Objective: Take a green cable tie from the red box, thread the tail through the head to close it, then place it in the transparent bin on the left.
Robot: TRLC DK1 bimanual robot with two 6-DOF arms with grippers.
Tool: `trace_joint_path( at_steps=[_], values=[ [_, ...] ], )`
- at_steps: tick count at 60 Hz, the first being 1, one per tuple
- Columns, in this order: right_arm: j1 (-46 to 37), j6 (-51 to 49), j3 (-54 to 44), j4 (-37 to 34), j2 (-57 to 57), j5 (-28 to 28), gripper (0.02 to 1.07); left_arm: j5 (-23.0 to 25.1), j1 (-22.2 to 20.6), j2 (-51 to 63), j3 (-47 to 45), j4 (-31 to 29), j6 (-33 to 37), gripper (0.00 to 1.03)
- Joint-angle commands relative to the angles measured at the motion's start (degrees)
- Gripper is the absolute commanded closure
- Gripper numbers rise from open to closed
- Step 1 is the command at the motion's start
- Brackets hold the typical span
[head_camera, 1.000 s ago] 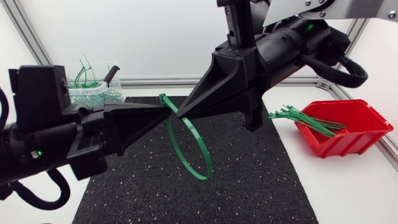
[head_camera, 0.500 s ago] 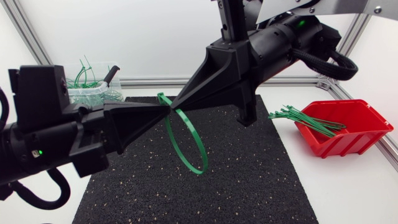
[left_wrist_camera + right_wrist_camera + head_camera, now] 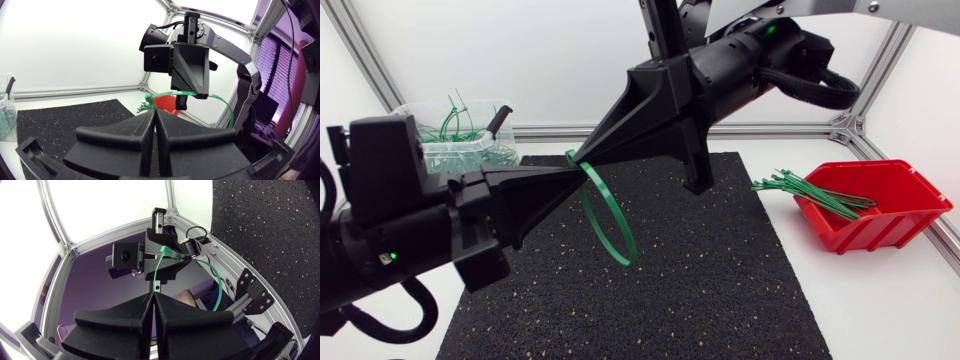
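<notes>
A green cable tie (image 3: 607,217), closed into a loop, hangs above the black mat between my two grippers, which meet tip to tip. My left gripper (image 3: 572,173) comes from the left and is shut on the tie near its head. My right gripper (image 3: 583,157) reaches in from above right and is shut on the strap. In the left wrist view the tie (image 3: 220,99) arcs past the right gripper (image 3: 181,95) ahead of my own fingertips (image 3: 154,112). In the right wrist view the tie (image 3: 158,269) rises from my fingertips (image 3: 152,296) to the left gripper (image 3: 161,255).
The transparent bin (image 3: 432,148) at the back left holds several green ties. The red box (image 3: 890,210) at the right has a bundle of green ties (image 3: 808,190) sticking out over its rim. A black mat (image 3: 720,280) covers the table's middle.
The right arm has swung left and further back, and the tie's loop has shifted left with both grippers and turned narrower. Both grippers stayed shut on it.
</notes>
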Motion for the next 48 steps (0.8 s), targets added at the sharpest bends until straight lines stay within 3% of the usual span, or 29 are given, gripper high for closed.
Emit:
trace_joint_path(
  at_steps=[1,48],
  values=[
    [0.56,0.87,1.60,-0.96,2.25,1.02,1.01,0.31,-0.69,-1.06,-0.93,1.50,0.87,1.00],
    [-1.02,1.05,4.32,-1.48,4.45,3.75,1.01,-0.48,-0.87,-1.68,-1.45,1.76,1.58,1.00]
  ],
)
